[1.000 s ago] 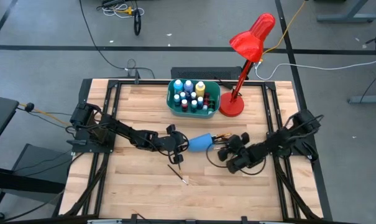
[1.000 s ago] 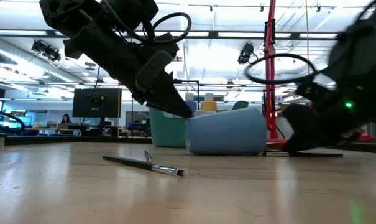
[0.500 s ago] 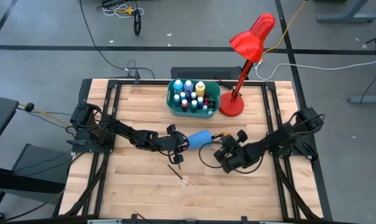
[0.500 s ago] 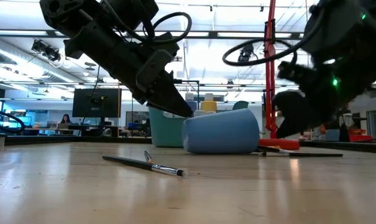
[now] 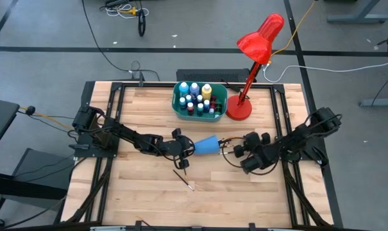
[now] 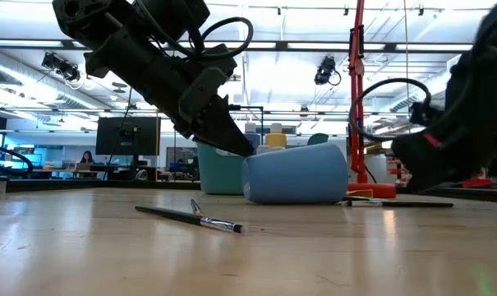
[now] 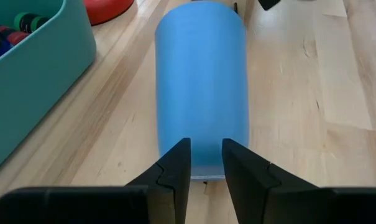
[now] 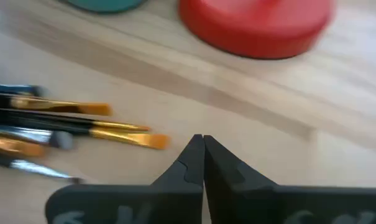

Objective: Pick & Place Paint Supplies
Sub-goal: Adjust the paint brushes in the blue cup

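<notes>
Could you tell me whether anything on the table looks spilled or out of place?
Yes. The blue cup lies tipped on its side, paintbrushes spilling from its mouth, and two stray brushes lie together nearer the front edge.

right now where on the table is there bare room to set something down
Bare wood lies along the near edge below the stray paintbrushes, and in the far left corner beside the teal tub. It is crowded mid-table: blue cup, brushes, both grippers.

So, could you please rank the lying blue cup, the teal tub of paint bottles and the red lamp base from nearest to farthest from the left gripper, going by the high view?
1. Lying blue cup, right at the left gripper, toward the table's middle.
2. Teal tub of paint bottles, at the far edge.
3. Red lamp base, right of the tub.
</notes>
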Motion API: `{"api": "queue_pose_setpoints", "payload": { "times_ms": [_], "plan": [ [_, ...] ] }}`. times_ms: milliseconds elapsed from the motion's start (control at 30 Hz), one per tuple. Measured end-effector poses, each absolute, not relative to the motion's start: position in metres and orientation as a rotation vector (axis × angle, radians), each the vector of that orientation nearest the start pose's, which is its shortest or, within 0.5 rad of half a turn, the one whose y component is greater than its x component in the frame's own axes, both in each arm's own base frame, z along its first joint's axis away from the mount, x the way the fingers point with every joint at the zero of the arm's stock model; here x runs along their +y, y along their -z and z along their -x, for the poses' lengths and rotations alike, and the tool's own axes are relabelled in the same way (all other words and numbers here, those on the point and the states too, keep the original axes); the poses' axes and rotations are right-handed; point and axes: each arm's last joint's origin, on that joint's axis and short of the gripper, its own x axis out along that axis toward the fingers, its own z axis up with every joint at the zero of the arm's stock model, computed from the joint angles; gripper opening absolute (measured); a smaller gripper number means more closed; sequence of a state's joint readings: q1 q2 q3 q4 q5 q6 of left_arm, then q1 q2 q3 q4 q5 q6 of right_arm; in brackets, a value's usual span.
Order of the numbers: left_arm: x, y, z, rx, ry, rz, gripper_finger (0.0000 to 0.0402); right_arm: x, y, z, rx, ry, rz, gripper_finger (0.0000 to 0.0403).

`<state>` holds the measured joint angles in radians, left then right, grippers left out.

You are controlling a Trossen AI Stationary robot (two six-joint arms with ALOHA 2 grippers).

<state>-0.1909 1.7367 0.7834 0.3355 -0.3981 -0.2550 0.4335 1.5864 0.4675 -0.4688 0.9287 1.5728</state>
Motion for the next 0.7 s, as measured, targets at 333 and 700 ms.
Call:
{"api": "queue_pose_setpoints", "payload": {
  "times_ms": [333, 700],
  "plan": [
    [-0.052, -0.144, -0.327, 0.562, -0.274, 0.066, 0.0102, 0.049, -0.08, -0.193, 0.43, 0.928, -0.405, 0.0],
    [-0.052, -0.143, -0.327, 0.57, -0.275, 0.064, 0.0102, 0.047, -0.092, -0.21, 0.386, 0.839, -0.289, 0.0]
  ]
}}
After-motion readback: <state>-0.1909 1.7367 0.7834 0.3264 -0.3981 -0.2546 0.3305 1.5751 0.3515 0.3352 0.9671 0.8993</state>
